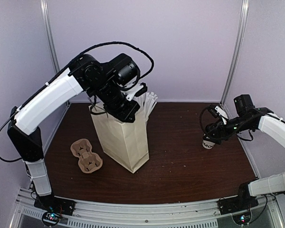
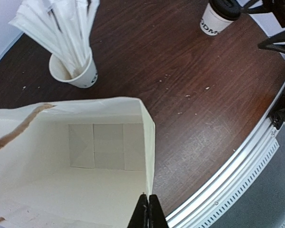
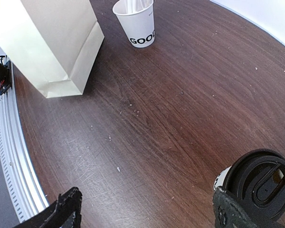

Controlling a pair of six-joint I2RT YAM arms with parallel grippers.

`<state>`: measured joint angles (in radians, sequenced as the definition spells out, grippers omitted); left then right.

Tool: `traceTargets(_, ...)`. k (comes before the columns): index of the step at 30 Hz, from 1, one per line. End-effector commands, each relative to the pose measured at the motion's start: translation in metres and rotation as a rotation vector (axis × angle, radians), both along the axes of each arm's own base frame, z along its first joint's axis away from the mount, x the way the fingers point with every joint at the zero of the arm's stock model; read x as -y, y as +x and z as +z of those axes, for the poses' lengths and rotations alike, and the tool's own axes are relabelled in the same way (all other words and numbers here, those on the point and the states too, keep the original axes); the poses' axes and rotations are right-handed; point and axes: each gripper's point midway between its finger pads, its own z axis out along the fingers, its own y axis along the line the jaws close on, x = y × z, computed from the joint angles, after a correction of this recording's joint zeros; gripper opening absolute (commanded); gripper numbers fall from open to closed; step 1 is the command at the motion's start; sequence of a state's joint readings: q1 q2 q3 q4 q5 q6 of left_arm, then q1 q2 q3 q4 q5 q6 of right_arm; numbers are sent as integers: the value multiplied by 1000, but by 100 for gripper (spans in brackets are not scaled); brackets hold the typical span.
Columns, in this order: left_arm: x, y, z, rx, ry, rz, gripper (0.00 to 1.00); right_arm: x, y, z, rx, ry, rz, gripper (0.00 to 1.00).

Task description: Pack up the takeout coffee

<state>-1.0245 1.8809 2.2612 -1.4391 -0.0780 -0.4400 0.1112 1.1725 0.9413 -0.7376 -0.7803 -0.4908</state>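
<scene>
paper bag point(image 1: 123, 137) pinched in left jaws; right jaws wide by lidded cup point(image 1: 207, 143); stick cup point(image 2: 80, 73) behind bag

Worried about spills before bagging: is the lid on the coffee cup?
On. The black lid covers the mouth of the white coffee cup, which stands upright.

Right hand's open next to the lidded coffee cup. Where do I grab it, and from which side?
Take the lidded coffee cup by its white paper wall just under the black lid, coming in level from the side. It stands upright and tapers downward, so the wider lid rim should stop slipping. It sits outside the gap of the open right hand, so shift across first.
</scene>
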Motion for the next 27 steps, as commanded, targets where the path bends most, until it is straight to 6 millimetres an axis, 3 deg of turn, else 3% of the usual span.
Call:
traceTargets(1, 34, -13, 18, -4, -114, -47, 0, 0, 3, 1, 3, -12, 0, 95)
traceTargets(7, 75, -44, 21, -118, -251, -178, 1, 2, 5, -2, 1, -28, -5, 95)
traceTargets(11, 101, -58, 31, -181, -370, -258, 6, 3, 6, -4, -2, -31, -6, 95)
traceTargets(16, 114, -55, 36, -155, -408, -298, 38, 0, 2, 1, 10, -14, 9, 94)
traceTargets(22, 110, -60, 72, -75, -473, -372, 50, -3, -3, 15, 41, 16, 13, 93)
traceTargets(27, 75, -60, 124, 97, -510, -377, 56, -21, -17, 57, 80, 30, 74, 91)
